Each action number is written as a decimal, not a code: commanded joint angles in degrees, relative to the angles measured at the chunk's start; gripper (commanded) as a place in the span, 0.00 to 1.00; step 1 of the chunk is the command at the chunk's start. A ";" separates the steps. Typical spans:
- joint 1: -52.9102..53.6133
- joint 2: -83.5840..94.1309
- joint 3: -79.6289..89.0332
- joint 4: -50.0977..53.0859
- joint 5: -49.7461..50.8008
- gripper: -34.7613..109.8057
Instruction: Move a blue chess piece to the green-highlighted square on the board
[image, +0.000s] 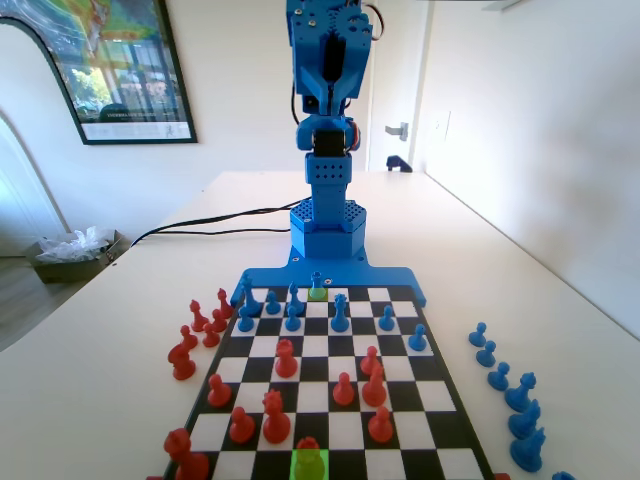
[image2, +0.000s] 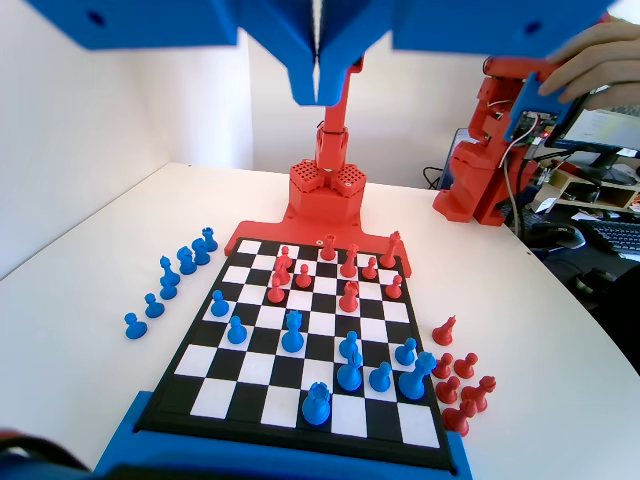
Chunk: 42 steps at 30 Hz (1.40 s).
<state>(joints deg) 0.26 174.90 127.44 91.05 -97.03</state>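
At the bottom centre of the fixed view, a red piece (image: 308, 452) stood on the green-highlighted square (image: 308, 466) at the nearest edge of the board (image: 455, 425). Farther up, beyond the red and blue pieces mid-board, a blue chess piece (image: 317, 281) stood on a duller green square (image: 318, 293) in the far row, just before the blue arm's base (image: 327, 235). In the wrist view the gripper (image2: 318, 85) hung at top centre, high above the board, its jaws pressed together on nothing.
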 joint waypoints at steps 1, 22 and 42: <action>0.09 0.00 -2.55 -0.70 -0.79 0.25; 2.02 -42.45 -25.93 -5.19 8.09 0.27; 3.25 -73.74 -33.66 -18.90 8.35 0.27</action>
<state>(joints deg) 3.52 103.10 100.55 70.14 -88.24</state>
